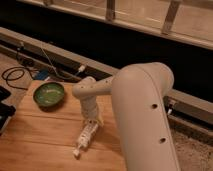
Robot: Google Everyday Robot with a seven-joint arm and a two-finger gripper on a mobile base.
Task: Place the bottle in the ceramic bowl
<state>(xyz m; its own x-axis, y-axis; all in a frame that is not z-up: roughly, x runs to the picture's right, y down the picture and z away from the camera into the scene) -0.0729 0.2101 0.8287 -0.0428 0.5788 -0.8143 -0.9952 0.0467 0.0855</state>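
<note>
The bottle (84, 139) is slim and clear with a whitish label. It lies slanted on the wooden table (45, 135), its white cap (76, 152) pointing to the front left. My gripper (91, 123) hangs from the white arm (142, 115) right at the bottle's far end. The ceramic bowl (49, 94), dark green with a lighter mottled inside, sits empty at the table's back left corner, well to the left of the gripper.
Black cables (15, 75) lie on the floor behind the table at the left. A dark object (4, 114) stands at the left edge. A grey ledge (60, 52) and a dark wall run behind the table.
</note>
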